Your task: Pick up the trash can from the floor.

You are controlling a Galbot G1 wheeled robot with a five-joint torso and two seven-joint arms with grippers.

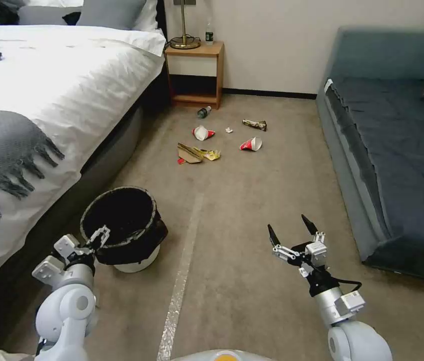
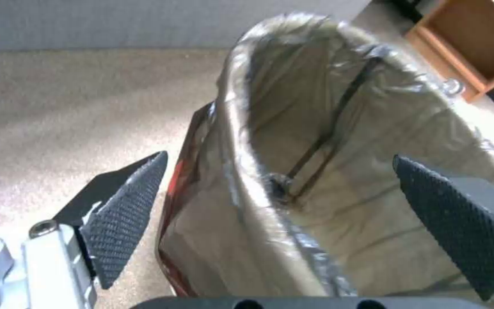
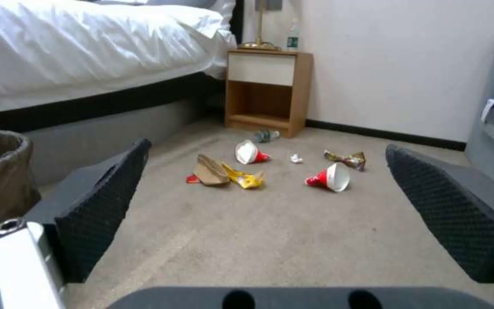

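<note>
Bedroom, hotel-like.
A white-sheeted bed [image 1: 56,75], wooden nightstand [image 1: 194,70], lamp [image 1: 184,30], grey sofa [image 1: 397,150] and carpet are shown.

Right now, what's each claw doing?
Left claw: open, straddling the trash can rim.
Right claw: open, empty, above the floor.

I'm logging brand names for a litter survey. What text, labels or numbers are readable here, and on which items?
No text can be read.
Bottle on the nightstand: green label, too small to read.
Snack wrapper on the floor: print blurred.
Red paper cups: no legible markings.
Trash can: no label visible.
</note>
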